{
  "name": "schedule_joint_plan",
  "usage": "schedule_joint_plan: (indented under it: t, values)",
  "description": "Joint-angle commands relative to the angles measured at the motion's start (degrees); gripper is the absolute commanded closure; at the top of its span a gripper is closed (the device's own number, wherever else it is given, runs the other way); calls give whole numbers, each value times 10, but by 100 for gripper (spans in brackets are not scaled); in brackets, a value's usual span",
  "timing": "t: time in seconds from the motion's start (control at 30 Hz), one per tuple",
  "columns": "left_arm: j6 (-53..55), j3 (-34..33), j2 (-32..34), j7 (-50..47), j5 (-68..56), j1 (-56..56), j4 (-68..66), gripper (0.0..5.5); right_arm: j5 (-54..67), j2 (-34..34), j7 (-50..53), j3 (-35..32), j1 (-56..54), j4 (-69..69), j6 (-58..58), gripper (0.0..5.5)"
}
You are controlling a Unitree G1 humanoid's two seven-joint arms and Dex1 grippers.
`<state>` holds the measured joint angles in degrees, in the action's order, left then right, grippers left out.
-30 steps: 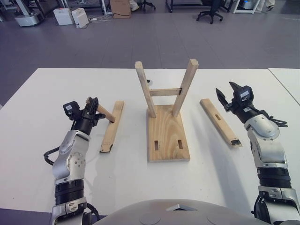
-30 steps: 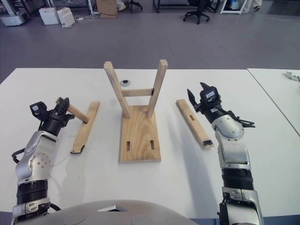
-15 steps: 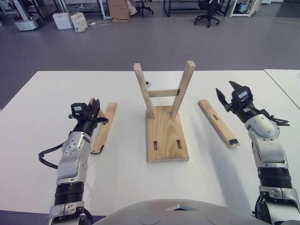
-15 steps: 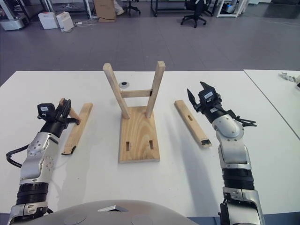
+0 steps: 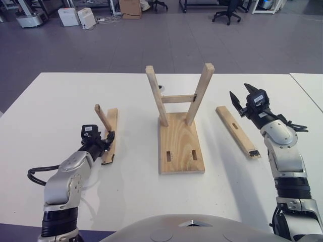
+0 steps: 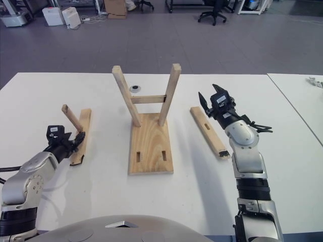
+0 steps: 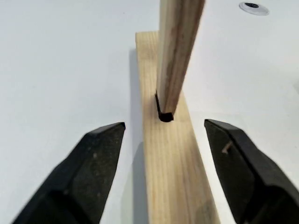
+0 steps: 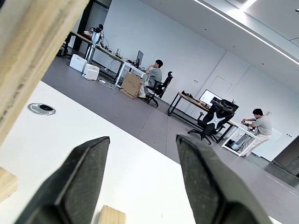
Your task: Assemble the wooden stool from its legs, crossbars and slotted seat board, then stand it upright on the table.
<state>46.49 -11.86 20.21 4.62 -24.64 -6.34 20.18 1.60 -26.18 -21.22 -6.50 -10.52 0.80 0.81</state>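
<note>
Left fingers (image 7: 96, 158): spread wide, one on each side of the middle of the flat leg (image 5: 110, 132), with a gap to the wood on both sides.
Left gripper (image 7: 163, 125): low over the table (image 5: 45, 106), gripping nothing.
Flat leg: lies on my left side of the table, and a short bar (image 5: 102, 116) stands tilted out of its slot.
Right fingers (image 8: 74, 182): apart, with nothing between them.
Right gripper (image 5: 240, 96): raised above the table, near the far end of the loose leg (image 5: 236, 130) and not touching it.
Loose leg: flat on the table, just right of the seat board (image 5: 180, 146).
Seat board: flat in the middle of the table.
Upright legs (image 5: 156, 96): two rise from the board's far end, leaning apart, and a crossbar (image 5: 177, 99) joins them.
Slots (image 5: 168, 156): two sit open at the board's near end.
</note>
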Motion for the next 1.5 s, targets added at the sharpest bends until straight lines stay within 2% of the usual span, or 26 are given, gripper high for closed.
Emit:
schedule_joint_plan:
  t: [0.03, 0.07, 0.2, 0.3, 0.33, 0.4, 0.43, 0.53, 0.6, 0.77, 0.87, 0.97, 1.1, 1.17, 1.4, 1.43, 1.5]
  values:
    - [26, 16, -9, -16, 25, -9, -16, 210, -6, 5, 4, 8, 3, 7, 1, 287]
    - [24, 17, -10, -15, 31, -10, -23, 210, -6, 5, 4, 9, 4, 8, 1, 287]
    - [-3, 41, 1, -6, 69, -23, -49, 281, -6, 5, 5, 13, 4, 8, 1, 287]
    - [-60, 72, 34, 2, 129, -30, -77, 325, 27, 13, 1, -2, -9, 17, 32, 287]
    - [-96, 60, 28, 11, 125, -24, -77, 342, 57, 16, -5, -16, -20, 25, 61, 287]
    - [-185, 4, 1, 42, 71, 15, -48, 347, 156, 19, -18, -58, -56, 50, 142, 287]
    - [-210, -29, -5, 56, 31, 50, -21, 347, 242, 19, -26, -84, -89, 78, 199, 287]
    - [-223, -60, 16, 78, -38, 180, 50, 347, 465, 25, -4, -118, -239, 129, 355, 235]
    - [-201, -45, 25, 78, -58, 252, 79, 347, 533, 38, 33, -122, -321, 108, 407, 193]
    - [-147, 70, 18, 104, -60, 373, 99, 347, 650, 131, 132, -109, -480, 22, 462, 189]
    - [-146, 138, 9, 124, -37, 386, 101, 347, 691, 163, 176, -119, -506, -3, 472, 189]
    - [-156, 169, 9, 141, -18, 378, 106, 347, 706, 166, 207, -122, -505, -10, 480, 189]
    - [-160, 184, 10, 159, -4, 367, 111, 347, 754, 161, 261, -145, -480, -2, 496, 254]
    - [-161, 187, 11, 169, -7, 362, 117, 347, 783, 155, 286, -151, -461, 13, 507, 305]
    - [-169, 212, 23, 221, -6, 345, 136, 347, 871, 109, 364, -151, -385, 62, 539, 425]
    - [-168, 216, 22, 224, -4, 345, 138, 311, 883, 99, 376, -156, -366, 79, 536, 443]
    - [-156, 225, 24, 228, -6, 332, 156, 283, 927, 80, 417, -181, -282, 154, 519, 447]
